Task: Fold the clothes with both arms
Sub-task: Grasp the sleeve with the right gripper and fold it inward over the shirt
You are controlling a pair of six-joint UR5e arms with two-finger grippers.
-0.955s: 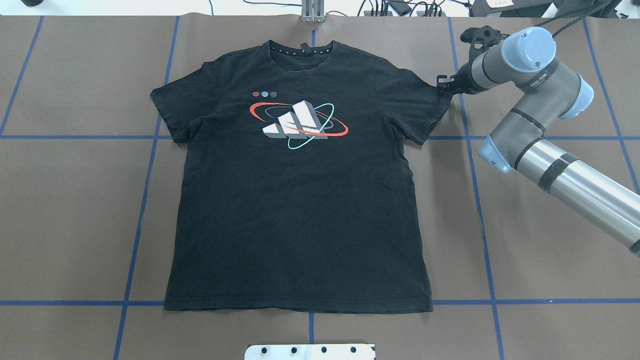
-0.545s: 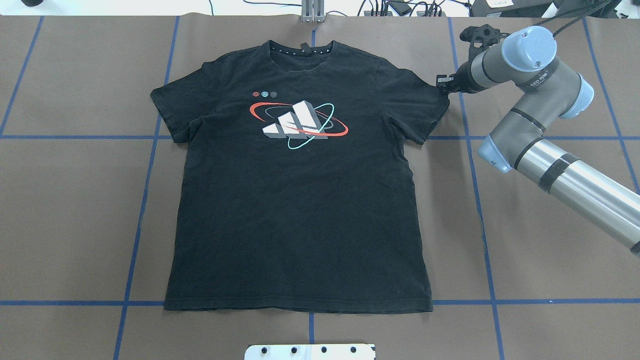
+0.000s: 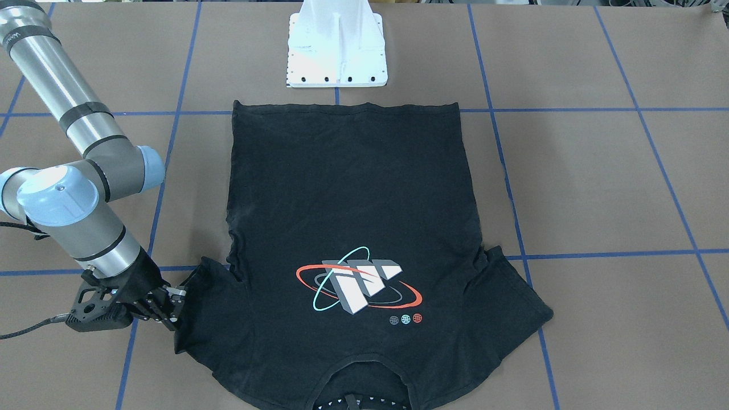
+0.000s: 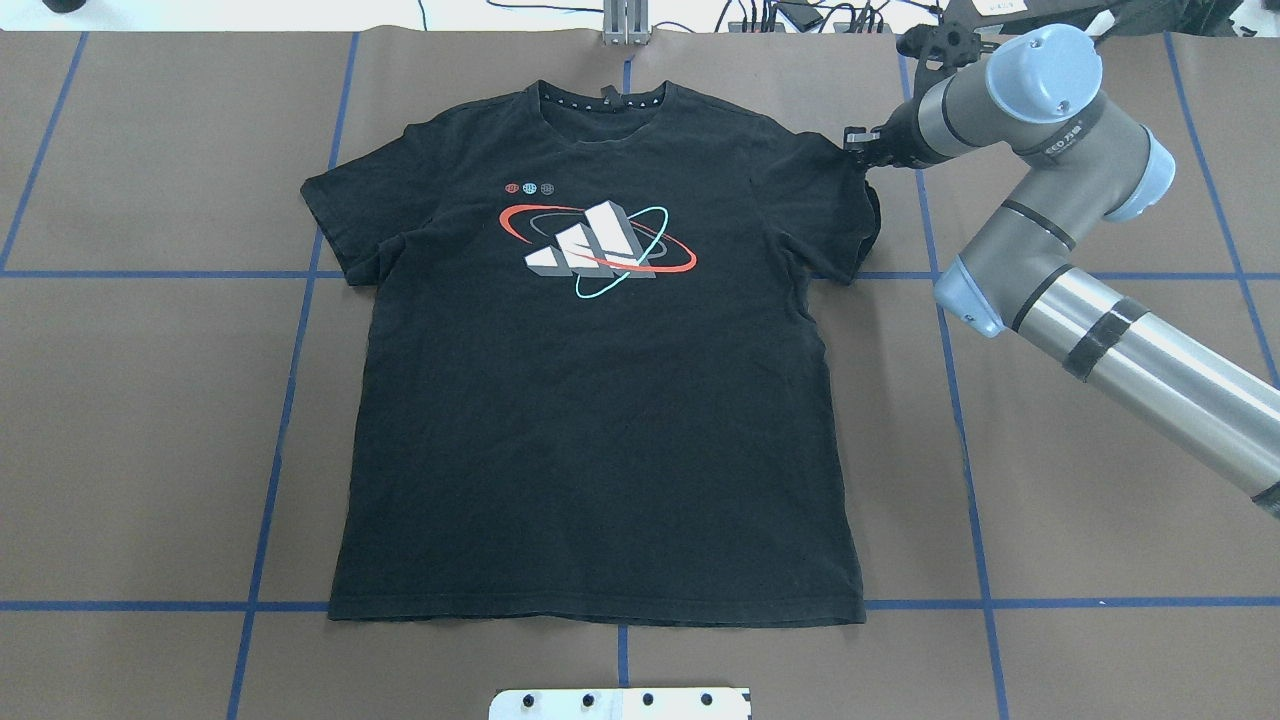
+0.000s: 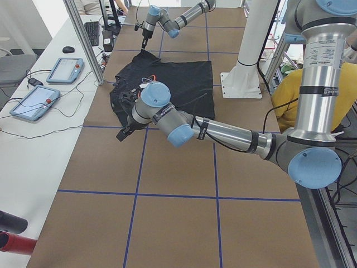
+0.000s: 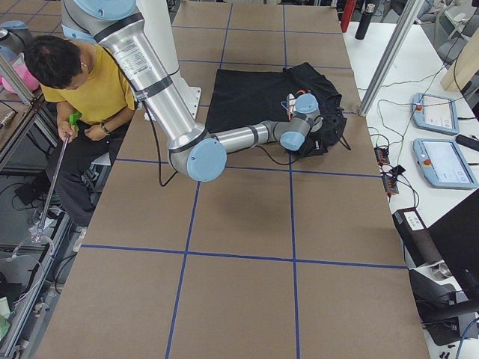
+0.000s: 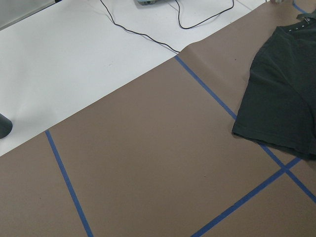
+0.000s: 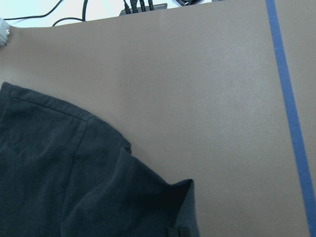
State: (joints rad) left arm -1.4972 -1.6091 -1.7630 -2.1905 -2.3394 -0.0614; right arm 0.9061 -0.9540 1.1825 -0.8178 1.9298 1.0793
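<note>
The black T-shirt (image 4: pixel 600 420) lies flat and logo up on the brown paper; it also shows in the front-facing view (image 3: pixel 347 188). My right gripper (image 4: pixel 860 152) is shut on the outer edge of the sleeve on the overhead view's right, and the sleeve is bunched inward a little. The grip shows in the front-facing view (image 3: pixel 175 307). The right wrist view shows the raised sleeve fold (image 8: pixel 148 197). My left gripper (image 5: pixel 124 133) shows only in the exterior left view, raised beside the other sleeve; I cannot tell if it is open. The left wrist view shows that sleeve (image 7: pixel 281 89) from above.
The white mounting base (image 3: pixel 337 51) stands just in front of the shirt's hem. Blue tape lines (image 4: pixel 290 380) cross the paper. A white bench with tablets (image 5: pixel 64 70) and cables runs along the far edge. A person in yellow (image 6: pixel 82 82) sits by the robot.
My right gripper has moved left and toward the far edge with the sleeve in it. The sleeve's outer edge has been drawn inward. The rest of the shirt has not moved.
</note>
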